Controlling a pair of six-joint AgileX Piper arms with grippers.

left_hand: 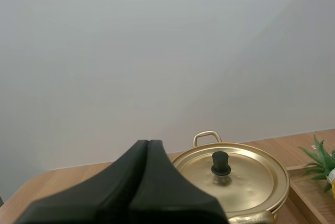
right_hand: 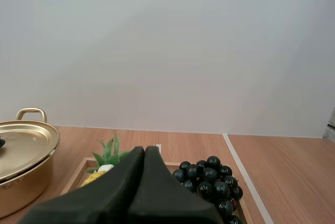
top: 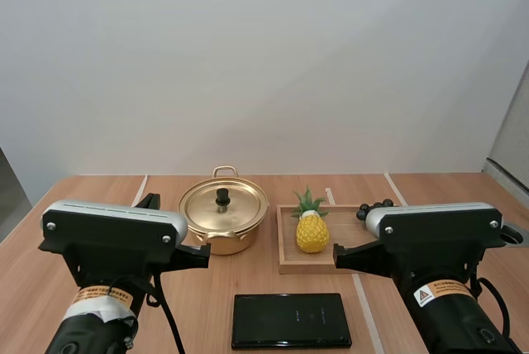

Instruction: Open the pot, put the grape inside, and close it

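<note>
Left wrist view shows my left end effector [left_hand: 148, 143] pressed together, the right wrist view my right end effector [right_hand: 145, 149] likewise, and the small lid knob [left_hand: 220, 163] could slip from an off-centre pinch.

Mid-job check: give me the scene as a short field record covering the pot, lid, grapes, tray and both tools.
pot: gold, on the table, beside the wooden tray
lid: on the pot, black knob up
grapes: dark bunch in the tray, next to the pineapple
pineapple: lying in the tray, on the pot's side
black flat device: lying on the table in front of the tray
left tool: shut, empty, facing the pot
right tool: shut, empty, facing the tray
progress: pot not yet opened
</note>
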